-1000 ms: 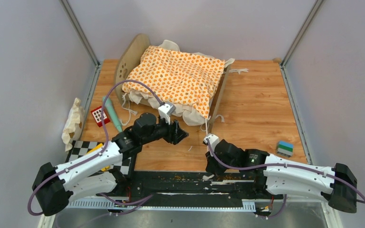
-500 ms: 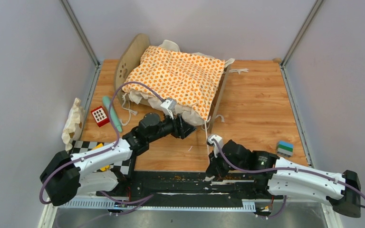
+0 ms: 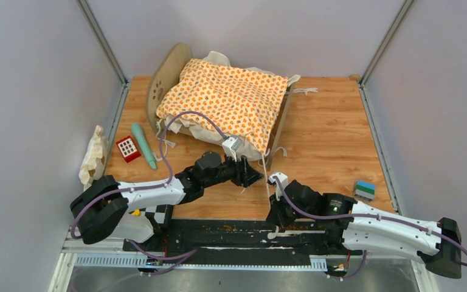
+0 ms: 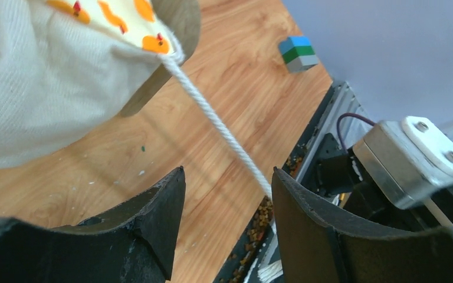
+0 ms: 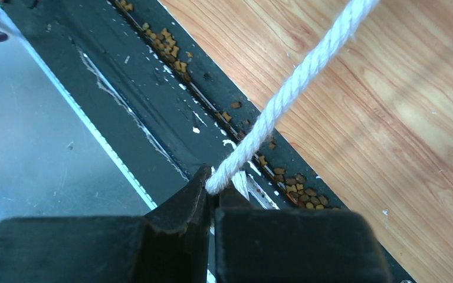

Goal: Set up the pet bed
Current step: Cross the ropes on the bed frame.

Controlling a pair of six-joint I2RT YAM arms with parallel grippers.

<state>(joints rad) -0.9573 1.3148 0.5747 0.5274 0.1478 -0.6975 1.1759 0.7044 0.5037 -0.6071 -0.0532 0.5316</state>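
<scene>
Wood pet bed [image 3: 165, 76] sits on the counter [image 3: 328, 128] just beyond the left tool [image 4: 227, 197], with the orange cushion [image 3: 225, 100] heaped over it. Left tool is partly open and grips nothing; the white tie cord [image 4: 212, 121] runs taut from the cushion corner past its fingertips. Right tool [image 5: 215, 191] is pinched tight on the cord's end, over the black rail [image 5: 153, 118].

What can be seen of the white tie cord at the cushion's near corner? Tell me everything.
The tie cord is a white twisted rope, cotton-like, coming out of the cushion's cream-edged corner. It runs taut and straight above the wooden table, passing just in front of the open fingers of the left end effector. Its frayed end is pinched in the shut right end effector.
</scene>
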